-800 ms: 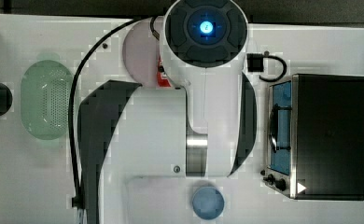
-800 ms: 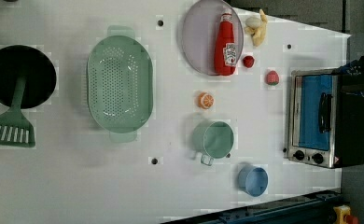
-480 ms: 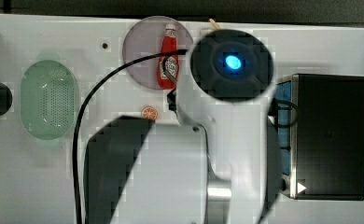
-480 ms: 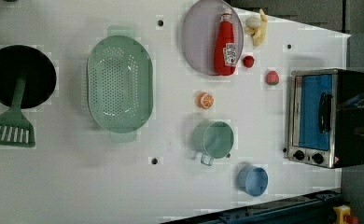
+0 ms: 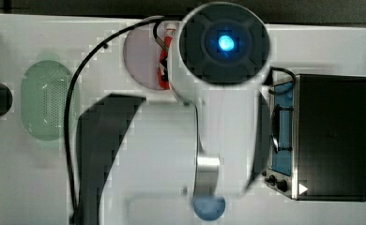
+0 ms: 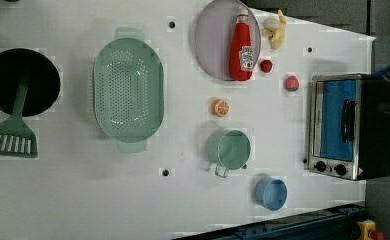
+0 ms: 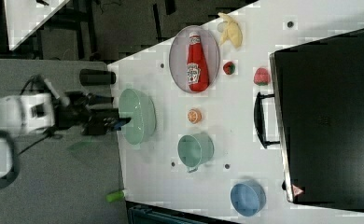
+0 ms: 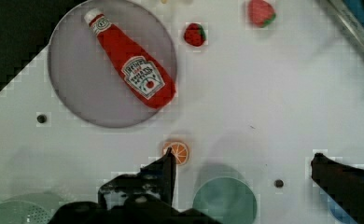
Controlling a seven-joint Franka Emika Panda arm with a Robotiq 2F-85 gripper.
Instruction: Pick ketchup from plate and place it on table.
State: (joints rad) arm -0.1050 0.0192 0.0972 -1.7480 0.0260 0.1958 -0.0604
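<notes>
Clearly I hold the gripper (image 8: 241, 161) high above the table (image 6: 133, 200) with its jaws spread wide and empty, because the ketchup (image 8: 131, 70) lies flat on the plate (image 8: 73, 93), not yet reached.

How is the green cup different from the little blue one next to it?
The green cup is plainly wider than the blue cup. The green cup has a small handle sticking out on one side; the blue cup shows none. The green cup stands nearer the orange slice, while the blue cup sits closer to the table's edge, by the toaster oven. Both are round, open-topped and stand upright on the white table.
</notes>
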